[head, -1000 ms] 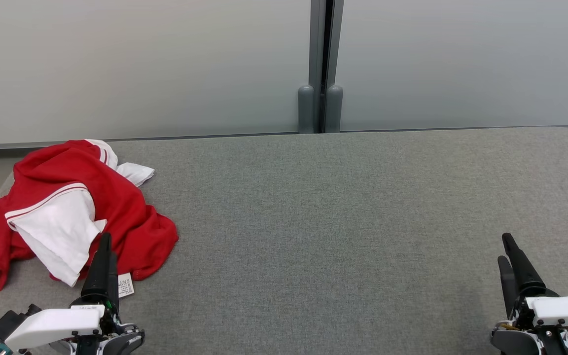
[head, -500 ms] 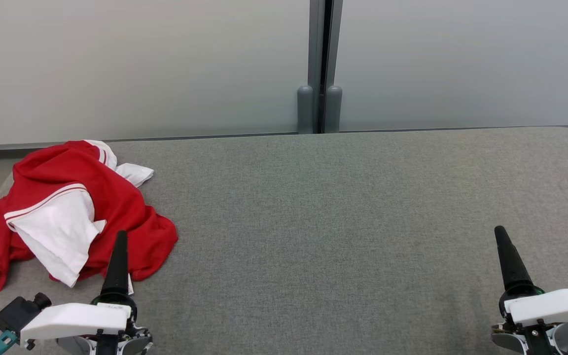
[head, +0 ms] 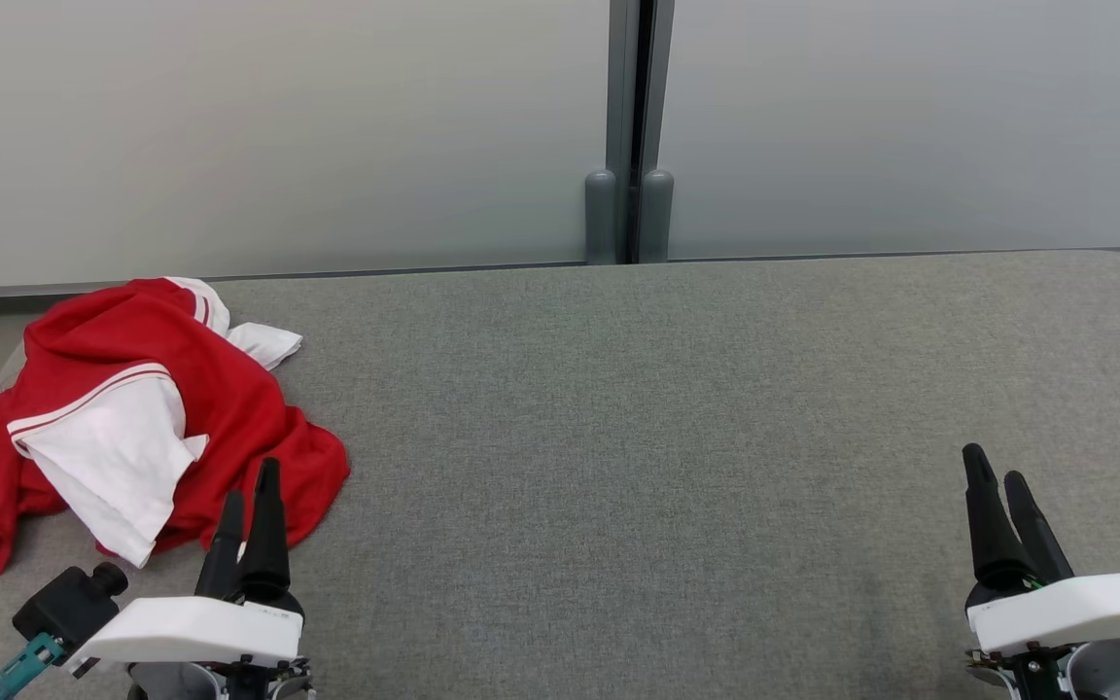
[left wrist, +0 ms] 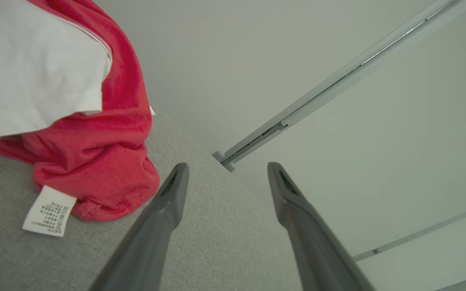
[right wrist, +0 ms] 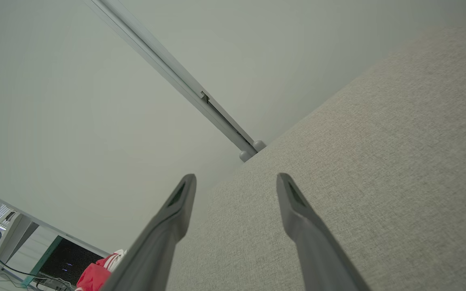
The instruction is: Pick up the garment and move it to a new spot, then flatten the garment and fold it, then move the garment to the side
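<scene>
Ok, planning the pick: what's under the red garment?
The grey table shows all around the red garment, and a white care label lies out beside its hem. Anything beneath the heap itself is covered.

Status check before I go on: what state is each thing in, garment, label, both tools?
Red and white garment: crumpled heap at the left end of the table, unheld.
Care label: lying flat on the table.
Left tool: open, empty, beside the garment.
Right tool: open, empty, above bare table.
</scene>
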Controlling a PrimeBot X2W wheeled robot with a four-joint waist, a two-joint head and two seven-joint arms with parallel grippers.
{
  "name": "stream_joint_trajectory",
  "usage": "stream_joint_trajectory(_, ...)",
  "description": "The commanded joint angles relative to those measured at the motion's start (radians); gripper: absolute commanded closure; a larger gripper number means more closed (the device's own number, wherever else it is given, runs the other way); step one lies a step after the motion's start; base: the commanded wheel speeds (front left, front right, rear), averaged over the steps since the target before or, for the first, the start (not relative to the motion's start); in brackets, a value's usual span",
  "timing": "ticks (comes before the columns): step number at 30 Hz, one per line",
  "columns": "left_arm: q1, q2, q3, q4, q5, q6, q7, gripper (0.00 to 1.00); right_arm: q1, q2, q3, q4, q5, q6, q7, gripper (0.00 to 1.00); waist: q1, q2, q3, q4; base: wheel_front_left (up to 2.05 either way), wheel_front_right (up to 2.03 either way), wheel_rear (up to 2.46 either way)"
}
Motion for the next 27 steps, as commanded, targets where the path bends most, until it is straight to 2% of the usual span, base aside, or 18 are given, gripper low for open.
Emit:
stream_joint_trajectory(1,-0.009,0.008,-0.003,-0.018,0.028,0.005,-0.009,0.00,-0.006,-0.012,0.002,-0.016,-0.027,0.002,-0.011,0.00,0.0001,0.0000,0.000,0.000,0.00,0.00,0.00)
stream_joint_trajectory(27,0.021,0.010,-0.023,-0.059,0.396,0.045,-0.086,0.00,0.015,-0.024,0.037,-0.037,-0.354,0.002,-0.089,0.00,0.0001,0.0000,-0.003,0.000,0.00,0.00,0.00)
